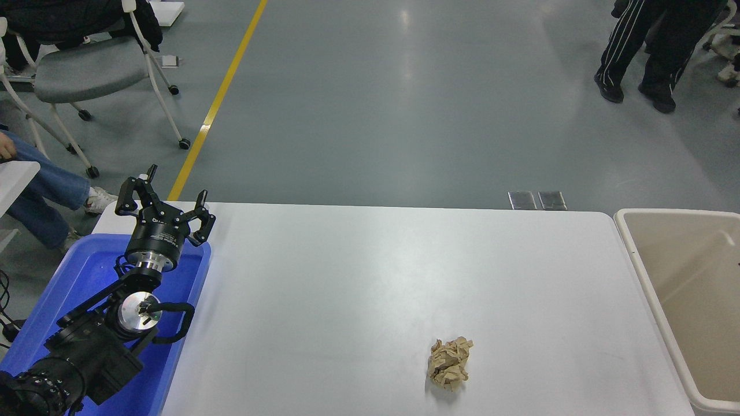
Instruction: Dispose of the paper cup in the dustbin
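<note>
Small white lettering shows on the black body of the left gripper (165, 203), but it is too small to read, and no other writing can be made out. That gripper sits parked at the lower left above a bright blue tub (191, 277), its jaws spread wide apart and holding nothing. The tub stands at the left end of the white desk (358, 277); the arm covers much of its inside, and the parts that show are bare blue plastic. At the desk's right end stands the beige dustbin (636, 254) with its thick rounded rim, and the stretch of its inside that can be seen shows only bare walls and floor. The paper cup does not show anywhere in view. A crumpled tan paper ball (450, 363) lies on the desk toward the near right, well apart from both containers.
</note>
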Robot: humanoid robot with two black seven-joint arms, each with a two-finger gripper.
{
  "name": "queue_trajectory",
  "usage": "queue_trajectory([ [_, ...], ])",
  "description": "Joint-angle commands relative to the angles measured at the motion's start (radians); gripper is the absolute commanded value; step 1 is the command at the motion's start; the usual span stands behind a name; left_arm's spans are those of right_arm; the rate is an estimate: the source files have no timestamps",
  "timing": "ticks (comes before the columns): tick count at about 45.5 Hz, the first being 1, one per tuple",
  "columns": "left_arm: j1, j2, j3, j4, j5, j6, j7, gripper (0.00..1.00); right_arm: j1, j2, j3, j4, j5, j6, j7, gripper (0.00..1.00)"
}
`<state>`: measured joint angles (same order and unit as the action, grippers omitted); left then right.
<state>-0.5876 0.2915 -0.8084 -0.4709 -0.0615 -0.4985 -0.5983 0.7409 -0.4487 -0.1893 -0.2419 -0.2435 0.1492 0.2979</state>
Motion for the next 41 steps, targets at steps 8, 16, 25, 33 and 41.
queue_trajectory([
  [8,0.0,0.0,0.0,0.0,0.0,0.0,0.0,1.0,0.124,-0.047,0.148,0.151,0.352,0.041,0.006,0.99],
  [16,0.0,0.0,0.0,0.0,0.0,0.0,0.0,1.0,0.144,-0.125,0.359,0.455,0.374,0.033,0.006,0.99],
  [25,0.0,0.0,0.0,0.0,0.0,0.0,0.0,1.0,0.1,-0.191,0.669,0.791,0.354,0.019,0.007,0.99],
  [33,0.0,0.0,0.0,0.0,0.0,0.0,0.0,1.0,0.005,-0.142,0.856,0.886,0.311,0.004,0.026,0.99],
  [41,0.0,0.0,0.0,0.0,0.0,0.0,0.0,1.0,-0.046,-0.052,0.964,1.019,0.084,-0.048,0.072,0.99],
])
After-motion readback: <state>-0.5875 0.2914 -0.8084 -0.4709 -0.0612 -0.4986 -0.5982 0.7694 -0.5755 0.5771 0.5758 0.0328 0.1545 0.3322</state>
